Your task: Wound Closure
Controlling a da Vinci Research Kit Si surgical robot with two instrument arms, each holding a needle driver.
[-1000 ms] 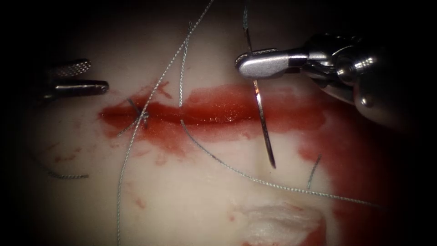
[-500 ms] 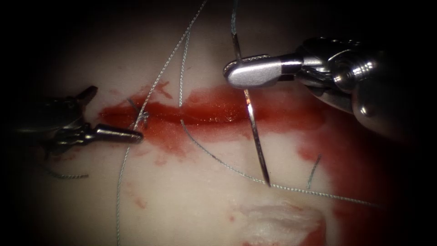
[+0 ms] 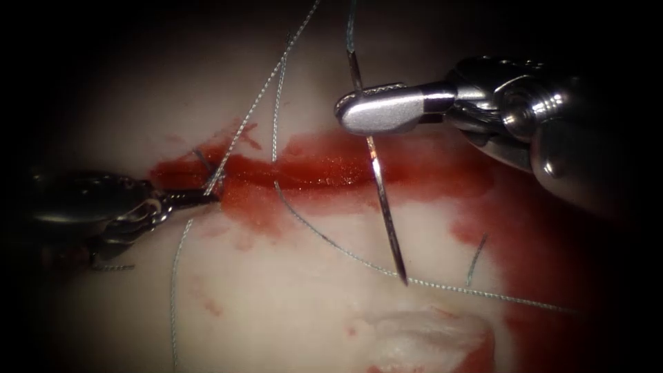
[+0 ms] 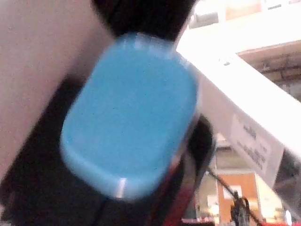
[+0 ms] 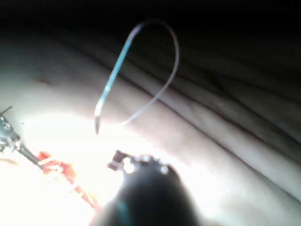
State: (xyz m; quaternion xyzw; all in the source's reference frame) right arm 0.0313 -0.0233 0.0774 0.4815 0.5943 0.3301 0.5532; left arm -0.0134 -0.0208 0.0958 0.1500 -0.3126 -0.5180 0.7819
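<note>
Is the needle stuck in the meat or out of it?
Out. The needle is bare along its length, held by the right end effector, its tip over the tissue.

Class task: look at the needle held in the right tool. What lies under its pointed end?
Under the needle tip lies bare tissue, crossed by thread; whether the tip touches cannot be told. The right tool covers the needle where it grips, near the thread end.
</note>
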